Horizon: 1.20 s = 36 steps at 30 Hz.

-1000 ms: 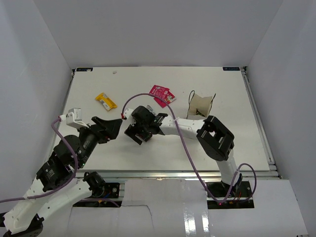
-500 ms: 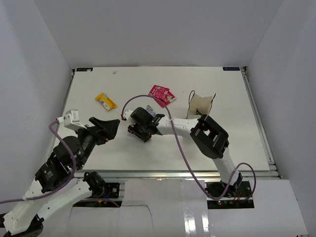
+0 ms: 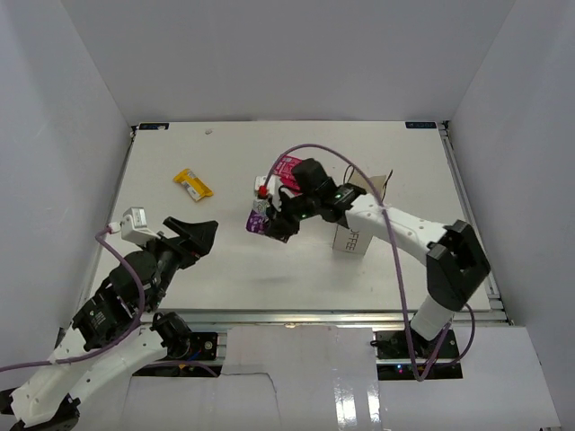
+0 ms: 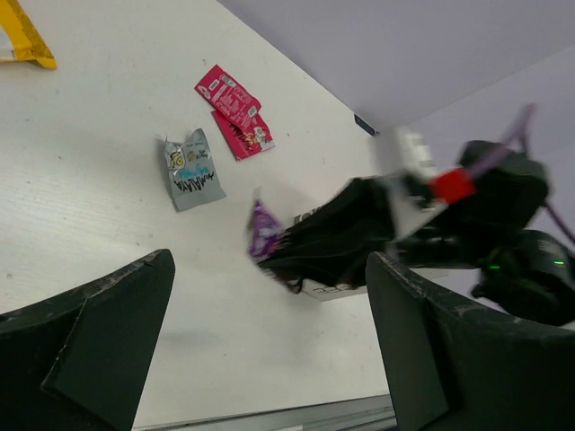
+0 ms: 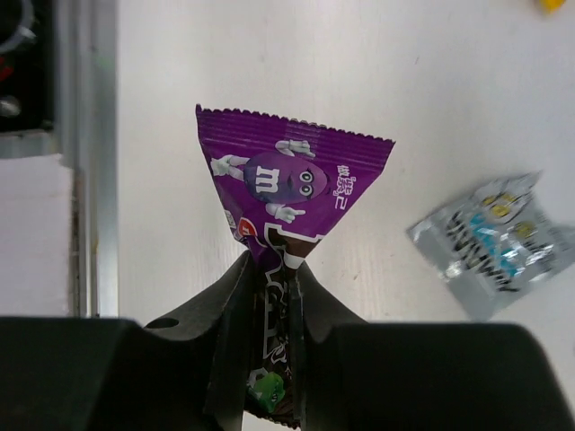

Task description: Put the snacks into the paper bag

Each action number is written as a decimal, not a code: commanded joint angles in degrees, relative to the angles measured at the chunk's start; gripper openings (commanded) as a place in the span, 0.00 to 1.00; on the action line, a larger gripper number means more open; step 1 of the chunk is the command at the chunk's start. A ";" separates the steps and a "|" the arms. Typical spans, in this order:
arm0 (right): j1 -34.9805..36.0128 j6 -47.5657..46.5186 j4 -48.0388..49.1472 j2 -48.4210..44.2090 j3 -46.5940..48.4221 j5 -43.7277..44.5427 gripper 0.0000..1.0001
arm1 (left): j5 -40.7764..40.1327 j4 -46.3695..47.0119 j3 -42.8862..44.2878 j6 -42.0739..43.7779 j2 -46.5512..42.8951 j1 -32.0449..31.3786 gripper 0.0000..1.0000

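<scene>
Right gripper: jaws pinched on the purple, shiny, triangular wrapped packet, held above the white bench.
Left gripper: jaws wide apart, empty.

**A white table boxed in by white walls**

The table is matt white and fills the middle of the top view; close up it shows a faint grain. Plain white walls close it in: the back wall across the top, the left wall and the right wall slanting down either side. A metal rail runs along the near edge. Below it a glossy white panel catches glare. The light is even and the shadows are soft.
</scene>
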 commanded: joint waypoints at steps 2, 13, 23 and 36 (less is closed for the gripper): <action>-6.59 -9.32 -5.74 -11.19 1.44 -20.87 0.16 | -0.15 0.27 -2.44 -2.22 1.04 0.13 0.98; -22.40 -4.50 -6.21 -26.86 5.40 -13.51 0.16 | 0.03 4.14 -4.21 -0.37 3.24 0.04 0.98; -34.46 -0.55 -0.49 -35.21 -2.94 -8.23 0.16 | 1.43 7.04 -4.47 2.09 7.02 0.04 0.98; -37.10 2.80 8.21 -34.69 -11.92 -9.10 0.27 | 2.66 7.13 -5.52 1.56 5.79 0.04 0.98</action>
